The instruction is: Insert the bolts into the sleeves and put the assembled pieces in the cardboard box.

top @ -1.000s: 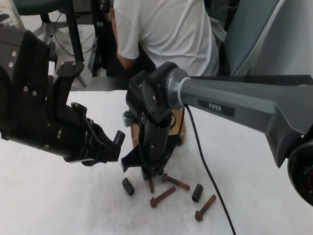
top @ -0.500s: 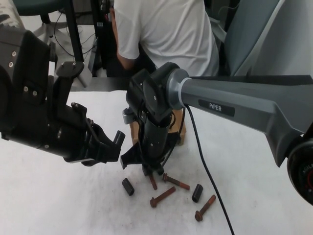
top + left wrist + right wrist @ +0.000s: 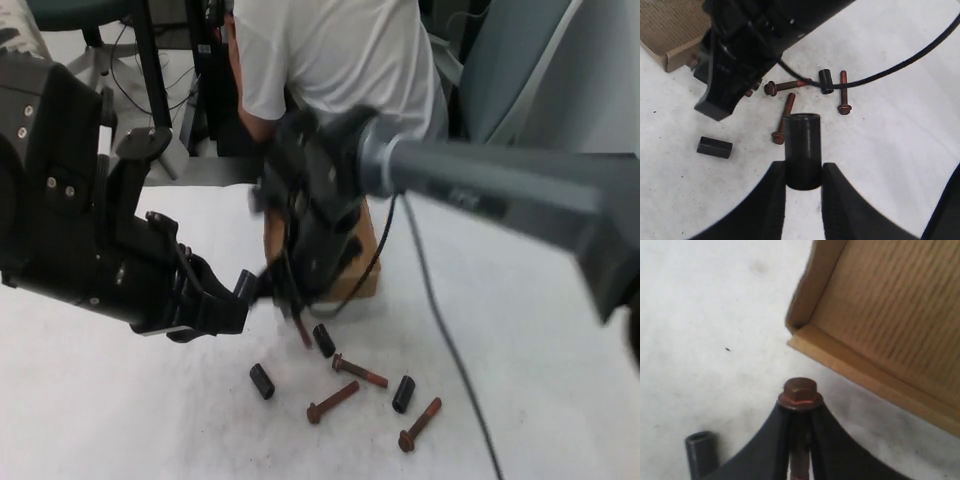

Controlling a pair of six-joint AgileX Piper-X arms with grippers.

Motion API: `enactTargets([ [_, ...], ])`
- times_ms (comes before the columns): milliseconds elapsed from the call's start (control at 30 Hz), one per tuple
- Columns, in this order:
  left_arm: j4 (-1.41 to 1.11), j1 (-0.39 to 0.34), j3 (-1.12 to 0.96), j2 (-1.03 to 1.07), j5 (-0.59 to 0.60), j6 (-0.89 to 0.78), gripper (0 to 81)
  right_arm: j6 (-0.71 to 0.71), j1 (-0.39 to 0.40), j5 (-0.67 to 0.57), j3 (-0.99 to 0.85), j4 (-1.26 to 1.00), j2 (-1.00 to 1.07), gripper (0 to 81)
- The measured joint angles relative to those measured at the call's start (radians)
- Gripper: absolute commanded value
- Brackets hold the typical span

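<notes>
My left gripper (image 3: 803, 172) is shut on a black sleeve (image 3: 802, 145), holding it above the white bench with its open end facing away; the same sleeve (image 3: 243, 284) pokes out of the left arm in the high view. My right gripper (image 3: 800, 412) is shut on a rusty bolt (image 3: 799, 391), head outward, just off the cardboard box's corner (image 3: 805, 347). In the high view the right gripper (image 3: 295, 318) hangs in front of the box (image 3: 362, 268), close to the held sleeve. The box's inside is bare where it shows.
Loose on the bench in front of the box lie three black sleeves (image 3: 324, 340) (image 3: 262, 381) (image 3: 403, 394) and three rusty bolts (image 3: 360, 372) (image 3: 332, 401) (image 3: 419, 424). The right arm's black cable (image 3: 440, 330) trails across the bench.
The right arm has lifted off the pile with a bolt and swung back toward the box, uncovering a sleeve beneath it. The left arm has kept still with its sleeve.
</notes>
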Motion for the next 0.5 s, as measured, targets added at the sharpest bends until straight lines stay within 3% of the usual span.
enactTargets([
  [367, -0.005, 0.0, 0.0, -0.081, 0.038, -0.008, 0.2, 0.052, -0.112, -0.194, 0.0, -0.219, -0.336, 0.8],
  [500, -0.075, 0.0, 0.0, -0.087, 0.113, -0.062, 0.2, 0.055, -0.165, -0.276, 0.0, -0.273, -0.426, 0.8],
])
